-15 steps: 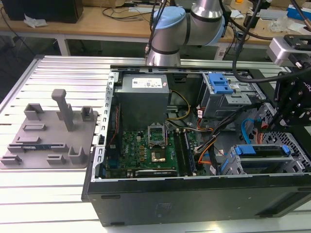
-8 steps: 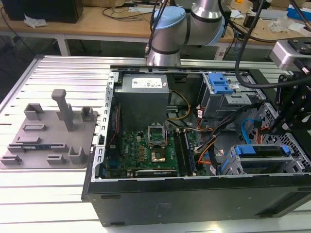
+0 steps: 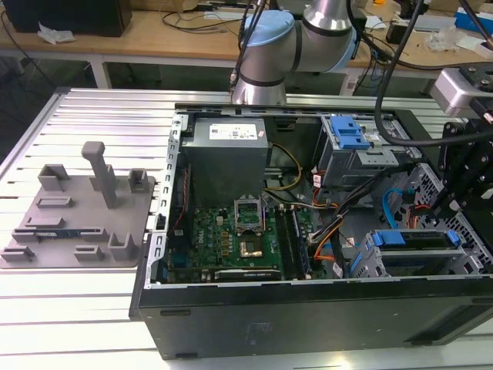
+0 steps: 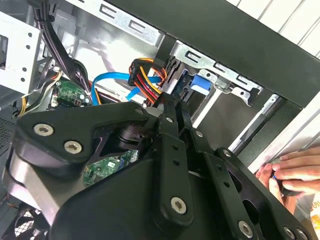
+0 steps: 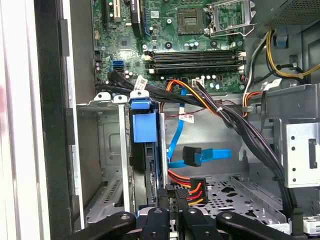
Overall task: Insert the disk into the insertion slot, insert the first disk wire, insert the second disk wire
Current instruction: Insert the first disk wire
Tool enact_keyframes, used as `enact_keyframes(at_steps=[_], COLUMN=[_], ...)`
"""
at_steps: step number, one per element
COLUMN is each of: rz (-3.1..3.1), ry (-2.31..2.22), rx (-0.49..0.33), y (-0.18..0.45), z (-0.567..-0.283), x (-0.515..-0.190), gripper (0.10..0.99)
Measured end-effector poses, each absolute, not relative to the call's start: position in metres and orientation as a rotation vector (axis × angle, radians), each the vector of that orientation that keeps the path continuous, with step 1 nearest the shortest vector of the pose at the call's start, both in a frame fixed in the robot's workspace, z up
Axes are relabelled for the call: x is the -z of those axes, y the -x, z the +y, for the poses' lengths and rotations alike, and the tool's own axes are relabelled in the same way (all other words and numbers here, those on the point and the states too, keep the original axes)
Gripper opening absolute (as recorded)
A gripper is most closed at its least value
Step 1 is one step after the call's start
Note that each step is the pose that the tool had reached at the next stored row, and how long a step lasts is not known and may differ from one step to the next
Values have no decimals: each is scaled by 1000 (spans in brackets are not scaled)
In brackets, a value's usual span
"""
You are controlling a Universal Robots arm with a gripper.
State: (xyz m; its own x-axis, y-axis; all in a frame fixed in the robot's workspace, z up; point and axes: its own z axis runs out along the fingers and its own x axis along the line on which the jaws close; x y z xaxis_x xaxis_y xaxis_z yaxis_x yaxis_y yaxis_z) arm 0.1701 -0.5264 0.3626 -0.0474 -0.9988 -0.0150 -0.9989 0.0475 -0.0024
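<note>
The disk (image 3: 408, 258) sits in the insertion slot (image 3: 368, 266), the low grey cage at the exterior view's right. In the first wrist view the disk's blue caddy tab (image 5: 144, 127) stands edge-on between the cage walls (image 5: 107, 150). My gripper (image 5: 172, 194) hangs just behind the disk, fingers close together on a black plug with red, yellow and orange wires (image 5: 194, 186). The second wrist view shows the gripper (image 4: 172, 102) holding that wire bundle (image 4: 147, 75) next to the blue caddy (image 4: 199, 82). A blue flat wire (image 5: 202, 155) with its plug lies loose beside the cage.
The taller cage with a blue latch (image 3: 350, 139), power supply (image 3: 227, 150) and motherboard (image 3: 239, 235) stand in the open case. Black cable bundles (image 5: 240, 125) cross near the cage. A person's hand (image 4: 292, 170) rests outside the case wall. A grey fixture plate (image 3: 77, 216) lies at the exterior view's left.
</note>
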Motion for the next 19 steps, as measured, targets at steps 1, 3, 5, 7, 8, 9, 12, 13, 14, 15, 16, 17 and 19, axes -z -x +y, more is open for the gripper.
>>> enact_keyframes(at_steps=[1,3,5,7,8,9,12,13,14,15,16,17,19], rz=[2264,2264,2265,2264,2264,2264,2264,2264,2264,2264,2264,2264,2264], ry=[2160,2159,2159,2160,2160,2160,2160,2160,2160,2159,2160,2159,2160], rx=[-14,-14,-13,-13,-13,-13,-14,-14,-14,-14,-14,-14,-14], y=[-170,-170,-170,-170,-170,-170,-170,-170,-170,-170,-170,-170,-170], z=[-526,-527,-527,-529,-531,-532,-533,-533,-534,-535,-535,-536,-536], x=[-363,-362,-362,-362,-362,-362,-362,-362,-362,-361,-361,-361,-361], gripper=[169,169,169,169,169,169,169,169,169,169,169,169,169])
